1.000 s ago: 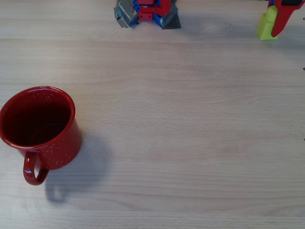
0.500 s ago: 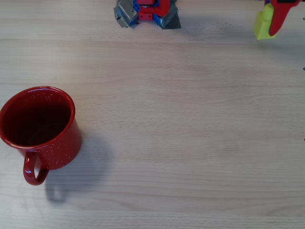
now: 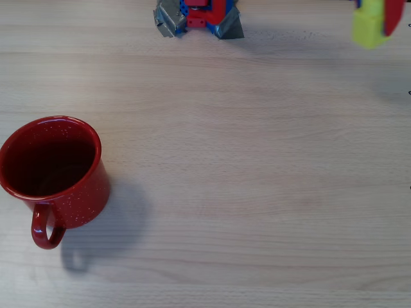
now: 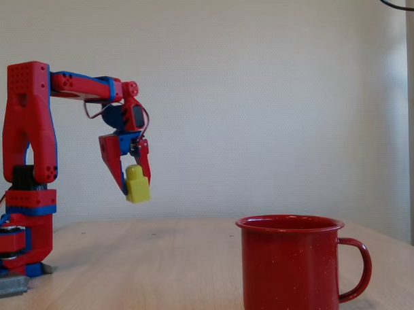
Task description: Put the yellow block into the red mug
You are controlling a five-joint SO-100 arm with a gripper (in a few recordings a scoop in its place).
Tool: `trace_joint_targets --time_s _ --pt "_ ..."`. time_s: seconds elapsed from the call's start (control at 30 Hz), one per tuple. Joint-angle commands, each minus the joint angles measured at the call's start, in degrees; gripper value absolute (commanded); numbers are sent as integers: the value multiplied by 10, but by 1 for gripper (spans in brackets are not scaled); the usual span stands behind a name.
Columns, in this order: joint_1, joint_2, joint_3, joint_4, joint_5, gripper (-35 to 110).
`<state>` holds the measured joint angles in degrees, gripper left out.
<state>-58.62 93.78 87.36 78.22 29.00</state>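
Between claw (image 4: 131, 179) fingers: yellow block (image 4: 136, 184), clear above table (image 4: 163, 265)

The arm (image 4: 29, 134) is red with blue joints. In the fixed view its base (image 4: 20, 260) stands at the left, the lower part rises straight up, and the upper part goes almost level toward the right. From the wrist (image 4: 121, 117) the gripper (image 4: 134, 181) hangs down, with the fingers pointing downward and a little to the right. The fingers are closed on the yellow block (image 4: 136, 184), which is held in the air. In the overhead view the gripper (image 3: 379, 22) is at the top right edge, and the base (image 3: 199, 16) is at the top centre.
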Motion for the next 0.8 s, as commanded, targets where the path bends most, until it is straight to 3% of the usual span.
trace_joint_targets --time_s 0.0,0.17,0.37,0.77 --pt "20 100 -9 17 -47 0" --pt "76 133 -27 62 -135 0" --pt "150 135 -93 136 -175 0" --pt "362 129 -171 133 -258 0"
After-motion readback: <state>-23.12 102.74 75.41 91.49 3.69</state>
